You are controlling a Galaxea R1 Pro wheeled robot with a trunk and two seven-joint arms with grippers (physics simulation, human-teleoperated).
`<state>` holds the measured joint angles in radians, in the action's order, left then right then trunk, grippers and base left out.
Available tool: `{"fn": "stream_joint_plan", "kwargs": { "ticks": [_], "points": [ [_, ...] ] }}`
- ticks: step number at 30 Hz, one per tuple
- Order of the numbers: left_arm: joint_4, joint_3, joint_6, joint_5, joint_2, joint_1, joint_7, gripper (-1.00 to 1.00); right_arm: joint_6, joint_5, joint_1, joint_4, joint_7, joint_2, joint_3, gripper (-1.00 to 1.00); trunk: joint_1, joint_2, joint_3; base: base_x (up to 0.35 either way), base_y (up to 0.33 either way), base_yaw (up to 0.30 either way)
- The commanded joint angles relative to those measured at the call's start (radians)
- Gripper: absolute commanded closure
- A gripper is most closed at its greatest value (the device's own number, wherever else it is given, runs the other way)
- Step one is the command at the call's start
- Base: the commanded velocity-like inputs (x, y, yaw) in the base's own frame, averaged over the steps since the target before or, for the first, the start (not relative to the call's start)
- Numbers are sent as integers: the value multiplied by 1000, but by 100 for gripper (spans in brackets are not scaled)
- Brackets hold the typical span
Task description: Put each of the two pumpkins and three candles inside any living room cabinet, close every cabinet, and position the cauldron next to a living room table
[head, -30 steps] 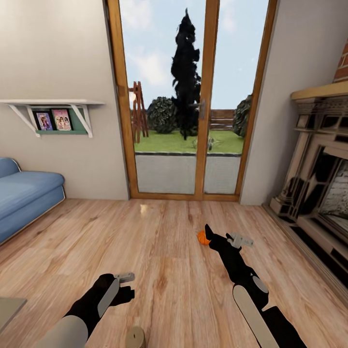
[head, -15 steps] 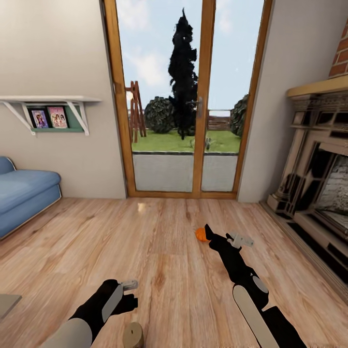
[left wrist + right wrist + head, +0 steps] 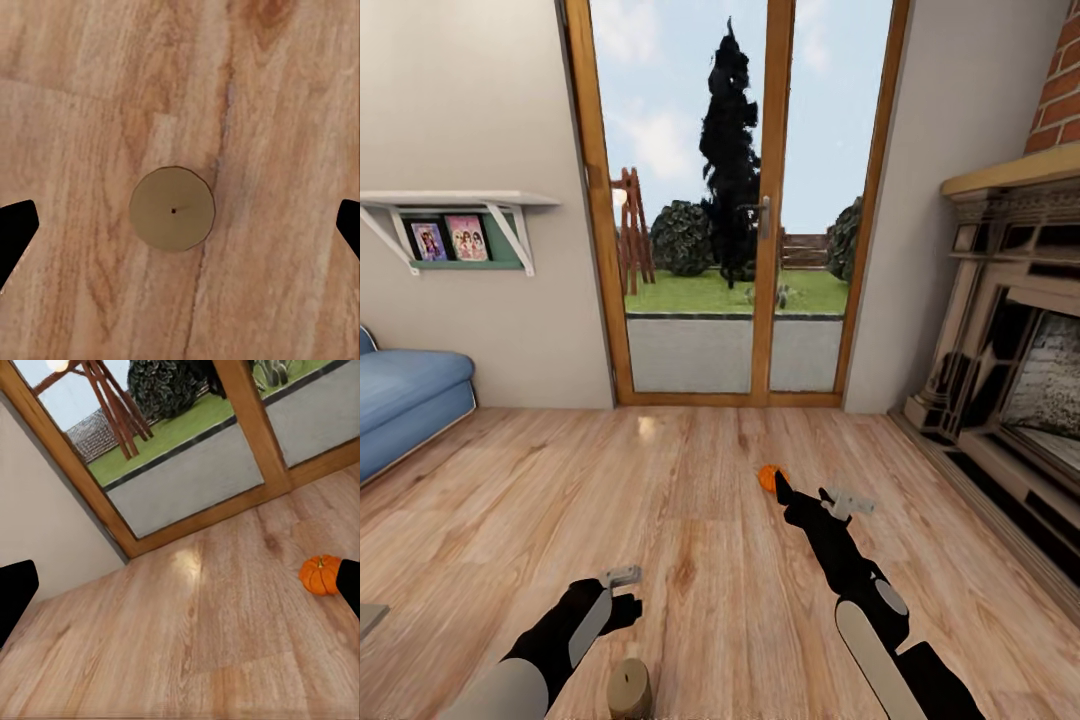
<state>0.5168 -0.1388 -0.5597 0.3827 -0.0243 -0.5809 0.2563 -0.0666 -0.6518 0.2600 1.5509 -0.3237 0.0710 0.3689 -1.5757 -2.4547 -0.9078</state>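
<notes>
We've turned slightly right, and the pumpkin [image 3: 767, 478] now sits just ahead of our right pincer [image 3: 785, 492], spread wide and empty; left pincer [image 3: 180, 217] hangs wide over a candle [image 3: 172, 208].

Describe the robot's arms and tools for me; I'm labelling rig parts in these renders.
Both arms are matte black with a pale grey, rounded panel along the forearm. Near each wrist sits a small light grey block. The left tool and right tool are black; in the wrist views their fingers appear as flat black shapes. No cables or markings are visible.
</notes>
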Motion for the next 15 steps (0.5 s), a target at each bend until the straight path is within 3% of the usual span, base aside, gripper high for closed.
{"fn": "stream_joint_plan", "kwargs": {
  "ticks": [1, 4, 6, 11, 15],
  "points": [
    [2, -8, -3, 7, 1, 0, 10, -100, -3, -4, 1, 2, -8, 2, 5, -100, -4, -8, -4, 0, 0, 0],
    [1, -12, 0, -26, 5, 0, 11, -100, -1, -2, 1, 3, -8, 5, 54, -100, -15, -29, -14, 0, 0, 0],
    [1, -12, 13, -39, 22, 0, 12, -100, 1, 2, 1, 3, -8, 5, 90, -100, -23, -43, -20, 0, 0, 0],
    [-41, -11, 36, -43, 31, 0, 12, -100, 1, 3, 1, 11, -8, 7, 102, -100, -26, -46, -39, 0, 0, 0],
    [-57, -10, 98, -42, 32, 0, 13, -100, 1, 4, 1, 17, -8, 10, 103, -100, -28, -47, -54, 0, 0, 0]
  ]
}}
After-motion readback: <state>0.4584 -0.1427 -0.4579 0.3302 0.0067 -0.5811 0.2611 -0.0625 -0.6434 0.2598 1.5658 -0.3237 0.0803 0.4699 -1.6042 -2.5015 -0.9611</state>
